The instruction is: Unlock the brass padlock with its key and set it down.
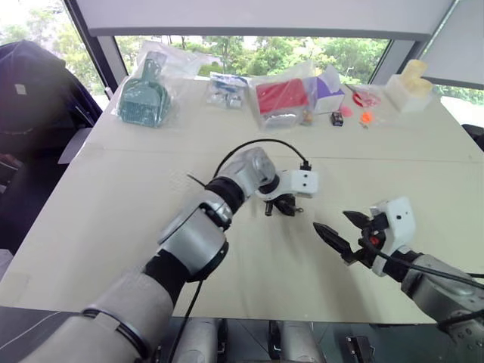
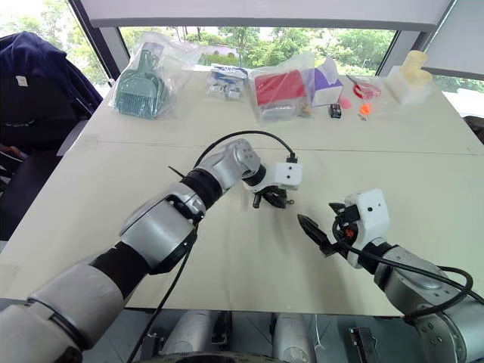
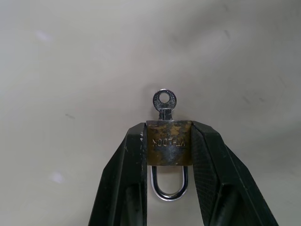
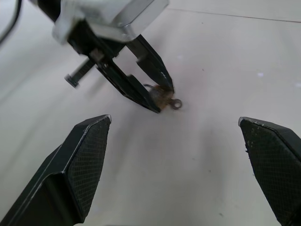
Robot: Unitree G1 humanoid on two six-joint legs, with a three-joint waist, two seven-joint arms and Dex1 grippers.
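Arms are silver-grey shells with black joint bands, each ending in a white wrist block. Black cables loop off both wrists, and the black fingers (image 4: 87, 155) have cross-hatched pads.

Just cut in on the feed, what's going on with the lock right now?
The left pincer is shut on the brass padlock, gripping its body from both sides low over the table. The key sits in the lock's underside, its ring head sticking out past the fingertips, and the shackle looks closed. The right pincer is wide open, holding nothing, and faces the key from a short way off.
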